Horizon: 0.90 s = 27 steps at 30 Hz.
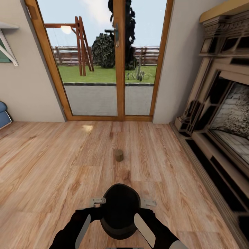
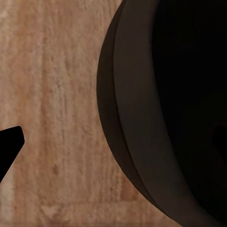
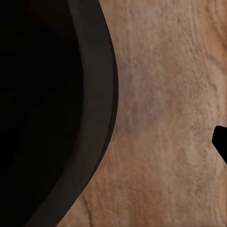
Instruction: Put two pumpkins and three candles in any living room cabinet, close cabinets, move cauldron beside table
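Black cauldron (image 1: pixel 120 211) betw both arms, candle (image 1: pixel 119 155) on wood floor (image 1: pixel 52 166) ahead, gripper states can't tell

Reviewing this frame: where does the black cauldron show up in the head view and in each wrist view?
Head view: the cauldron sits at bottom centre, between both arms.
Left wrist view: its dark rim and hollow fill that picture's right side.
Right wrist view: its rim and hollow fill that picture's left side.
Shared landmark: the wooden floor beside the cauldron, seen too at and.
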Available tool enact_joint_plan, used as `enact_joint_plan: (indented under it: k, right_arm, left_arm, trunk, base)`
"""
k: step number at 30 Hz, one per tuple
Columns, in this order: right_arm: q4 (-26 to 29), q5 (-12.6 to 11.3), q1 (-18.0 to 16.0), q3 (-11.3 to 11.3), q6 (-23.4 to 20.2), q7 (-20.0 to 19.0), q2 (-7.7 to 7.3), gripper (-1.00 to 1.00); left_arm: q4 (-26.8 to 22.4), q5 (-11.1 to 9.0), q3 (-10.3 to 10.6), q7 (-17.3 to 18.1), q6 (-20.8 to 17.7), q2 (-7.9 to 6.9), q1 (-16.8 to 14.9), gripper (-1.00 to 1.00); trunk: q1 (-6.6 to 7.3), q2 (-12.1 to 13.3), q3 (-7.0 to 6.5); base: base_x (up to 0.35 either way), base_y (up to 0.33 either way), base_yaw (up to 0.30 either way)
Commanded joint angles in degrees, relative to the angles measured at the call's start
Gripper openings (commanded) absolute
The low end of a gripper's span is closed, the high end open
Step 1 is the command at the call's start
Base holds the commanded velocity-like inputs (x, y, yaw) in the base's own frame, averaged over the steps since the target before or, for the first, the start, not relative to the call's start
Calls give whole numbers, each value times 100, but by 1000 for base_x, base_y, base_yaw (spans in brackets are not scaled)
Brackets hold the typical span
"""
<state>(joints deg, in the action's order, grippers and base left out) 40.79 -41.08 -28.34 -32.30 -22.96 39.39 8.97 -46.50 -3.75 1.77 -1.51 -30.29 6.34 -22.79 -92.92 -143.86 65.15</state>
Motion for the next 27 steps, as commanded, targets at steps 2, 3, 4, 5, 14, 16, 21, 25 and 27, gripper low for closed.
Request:
enact_joint_plan:
  k: [2,3,4,5,14,16,21,25,27]
  right_arm:
    - [6,-32,-5,-22,6,42,-3,100]
    - [-3,-30,-5,-22,14,42,-2,100]
    - [-27,-27,-5,-22,31,40,-2,100]
    - [-66,-26,-5,-22,64,25,-1,100]
    - [-552,1,-5,-47,533,-523,8,100]
    - [-585,2,-5,-48,593,-537,8,100]
    - [-605,3,-5,-48,636,-546,8,100]
    - [-613,2,-5,-48,693,-547,8,100]
    - [-628,3,-5,-48,725,-547,8,100]
  left_arm:
    - [-8,-38,7,-16,-29,-1,0,100]
    - [-8,-38,7,-16,-29,-1,0,100]
    - [-8,-38,7,-16,-29,-1,1,100]
    - [-8,-38,9,-16,-29,-1,0,100]
    - [-8,-38,21,-16,-29,-1,0,100]
    - [-8,-38,38,-16,-29,-1,-1,100]
    - [-8,-38,58,-16,-29,-1,-1,100]
    - [-8,-38,60,-16,-29,-1,-1,100]
    - [-8,-38,60,-16,-29,-1,-1,100]
  trunk:
    - [1,-2,5]
    - [1,-2,5]
    - [1,-2,5]
    - [1,-2,5]
    - [1,-2,5]
    - [1,-2,5]
    - [1,-2,5]
    - [1,-2,5]
    - [-4,-5,49]
  base:
    - [0,0,0]
    - [0,0,0]
    - [0,0,0]
    - [0,0,0]
    - [0,0,0]
    - [0,0,0]
    - [0,0,0]
    - [0,0,0]
    - [0,0,0]
